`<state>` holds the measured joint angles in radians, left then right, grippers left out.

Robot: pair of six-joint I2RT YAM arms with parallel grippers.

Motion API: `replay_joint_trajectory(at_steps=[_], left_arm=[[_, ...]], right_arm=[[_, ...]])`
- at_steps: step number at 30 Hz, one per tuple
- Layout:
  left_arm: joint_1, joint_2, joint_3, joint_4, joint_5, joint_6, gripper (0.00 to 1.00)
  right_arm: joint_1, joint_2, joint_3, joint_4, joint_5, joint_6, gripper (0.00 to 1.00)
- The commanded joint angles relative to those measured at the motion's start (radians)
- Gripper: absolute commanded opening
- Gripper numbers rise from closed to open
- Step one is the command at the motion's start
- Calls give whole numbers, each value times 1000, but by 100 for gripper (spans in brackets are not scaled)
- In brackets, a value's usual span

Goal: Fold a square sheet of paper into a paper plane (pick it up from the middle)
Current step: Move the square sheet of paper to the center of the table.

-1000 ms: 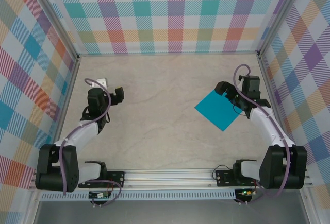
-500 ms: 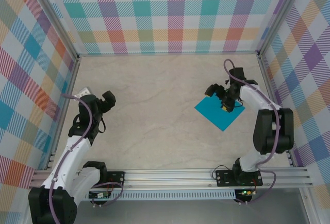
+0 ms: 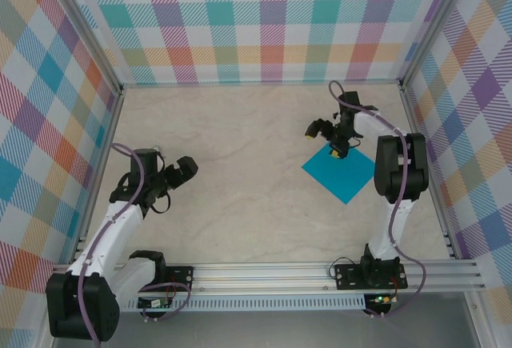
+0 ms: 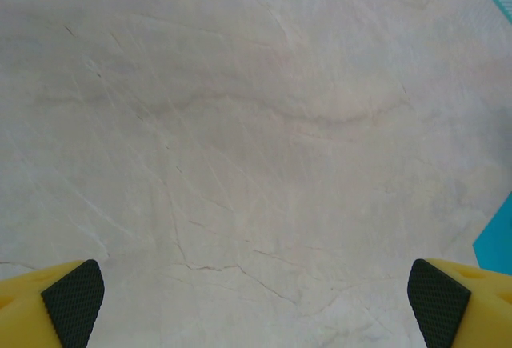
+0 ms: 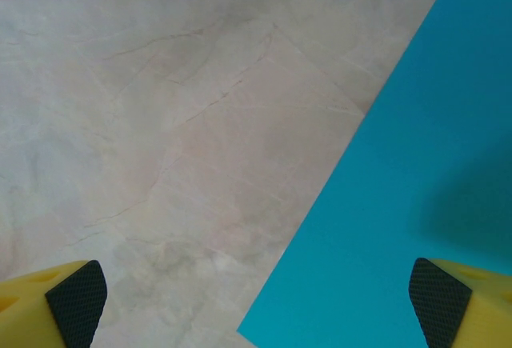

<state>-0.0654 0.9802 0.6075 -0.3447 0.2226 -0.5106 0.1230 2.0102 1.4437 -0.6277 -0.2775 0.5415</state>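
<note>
Sheet of paper [image 3: 344,177] on table [image 3: 240,148], right

Open tabletop [image 3: 256,164] around the flat square sheet of paper [image 3: 352,178]; plaid walls [image 3: 264,28] on three sides.

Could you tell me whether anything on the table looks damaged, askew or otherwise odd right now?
Nothing stands out. The square sheet of paper lies flat and uncreased, merely turned diagonally to the table edges.

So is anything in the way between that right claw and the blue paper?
Nothing visible is. The right gripper hangs open directly over the far corner of the paper, which lies flat on the table.
</note>
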Motion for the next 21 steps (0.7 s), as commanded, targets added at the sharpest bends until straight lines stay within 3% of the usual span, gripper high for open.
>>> replay_joint_trajectory(at_steps=[1, 13, 21], left_arm=[[-24, 43, 44, -22, 88, -15, 100], [-123, 160, 68, 29, 87, -25, 100], [-206, 163, 24, 121, 80, -91, 100]], right_arm=[[28, 27, 24, -38, 16, 8, 100], [175, -11, -151, 3, -52, -49, 100], [379, -82, -281, 126, -88, 107, 100]])
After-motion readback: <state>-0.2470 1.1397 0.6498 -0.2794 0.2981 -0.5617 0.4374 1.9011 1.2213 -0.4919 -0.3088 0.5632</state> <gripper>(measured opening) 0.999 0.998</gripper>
